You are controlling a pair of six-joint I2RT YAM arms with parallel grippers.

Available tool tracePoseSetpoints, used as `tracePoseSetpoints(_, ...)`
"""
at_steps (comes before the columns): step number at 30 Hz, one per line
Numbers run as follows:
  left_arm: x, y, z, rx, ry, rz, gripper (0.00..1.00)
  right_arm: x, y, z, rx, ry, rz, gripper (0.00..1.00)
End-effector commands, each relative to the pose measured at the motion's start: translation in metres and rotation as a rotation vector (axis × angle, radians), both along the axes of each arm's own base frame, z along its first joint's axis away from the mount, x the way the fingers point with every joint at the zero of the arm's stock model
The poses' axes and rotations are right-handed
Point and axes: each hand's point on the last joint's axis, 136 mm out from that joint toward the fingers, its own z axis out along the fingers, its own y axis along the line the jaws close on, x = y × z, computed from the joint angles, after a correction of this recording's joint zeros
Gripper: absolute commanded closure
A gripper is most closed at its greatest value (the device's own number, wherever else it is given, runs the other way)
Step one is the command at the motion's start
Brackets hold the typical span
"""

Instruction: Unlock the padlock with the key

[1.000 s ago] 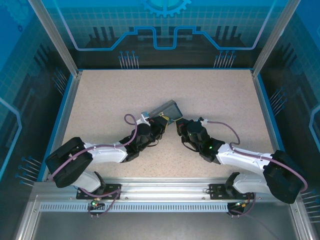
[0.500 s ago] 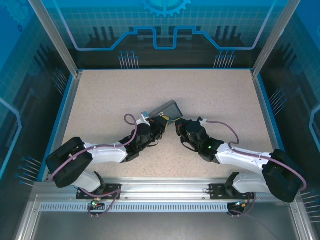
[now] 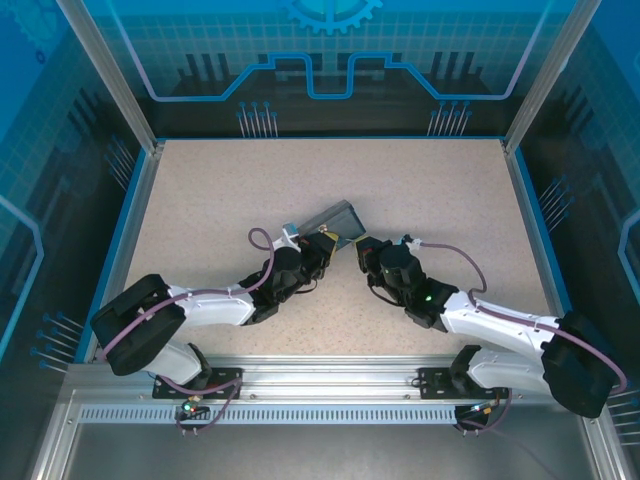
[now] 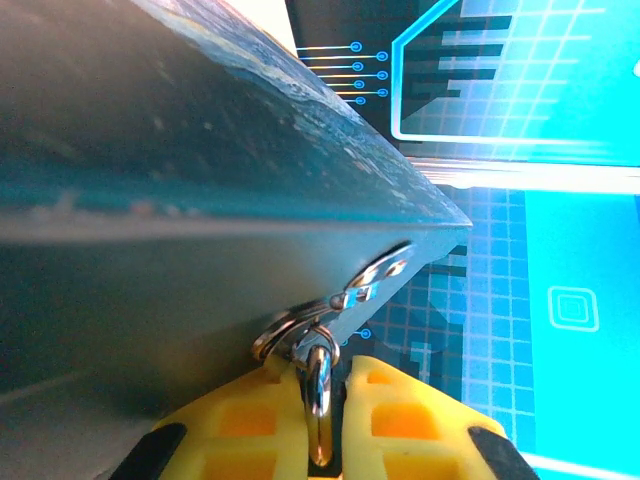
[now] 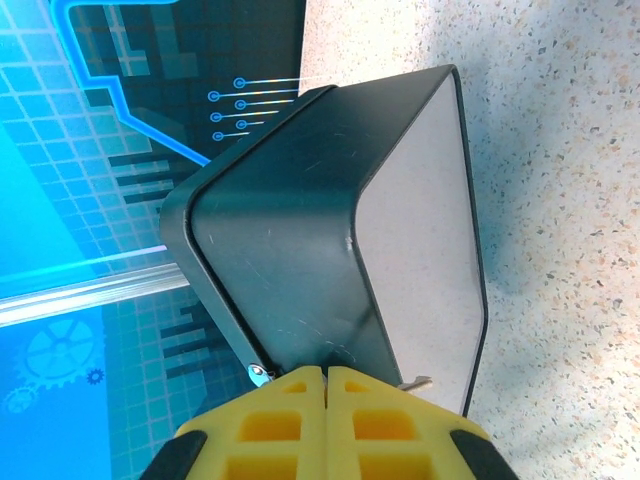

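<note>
At the middle of the table (image 3: 430, 190), a dark box (image 3: 330, 217), tilted between the two arms. Fastened at the front and its inside hidden, so no telling what it holds.

From the left wrist view: on the box's corner, a small silver hasp (image 4: 383, 272) with a ring (image 4: 285, 335) hanging from it. Through that ring, the silver loop of the padlock (image 4: 318, 420), running down into the left gripper (image 4: 320, 372). Clenched on that loop, a yellow finger (image 4: 415, 425) touching each side, the padlock's body buried between them.

Opposite, the right gripper (image 5: 325, 385), just beside the box's rounded dark wall, yellow fingers pressed flat together. Just past the fingertips, against the box's pale grey face, a thin silvery tip, apparently the key (image 5: 418, 381). Pinched or merely lying against the box: cannot tell. Speckled tabletop beyond the box.
</note>
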Motion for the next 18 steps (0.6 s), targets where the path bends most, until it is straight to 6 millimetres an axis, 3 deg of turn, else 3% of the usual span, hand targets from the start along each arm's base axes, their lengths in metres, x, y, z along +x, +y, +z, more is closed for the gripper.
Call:
tracePoseSetpoints(1,0.003,-0.005,0.041,-0.089,-0.088,0.003,1.00,-0.001,-0.001,-0.005,-0.033,-0.005,-0.007,1.00)
tracePoseSetpoints(18,0.004,-0.007,0.042,-0.093,-0.087,-0.001,1.00,0.003,0.012,-0.001,-0.021,-0.014,0.020,1.00)
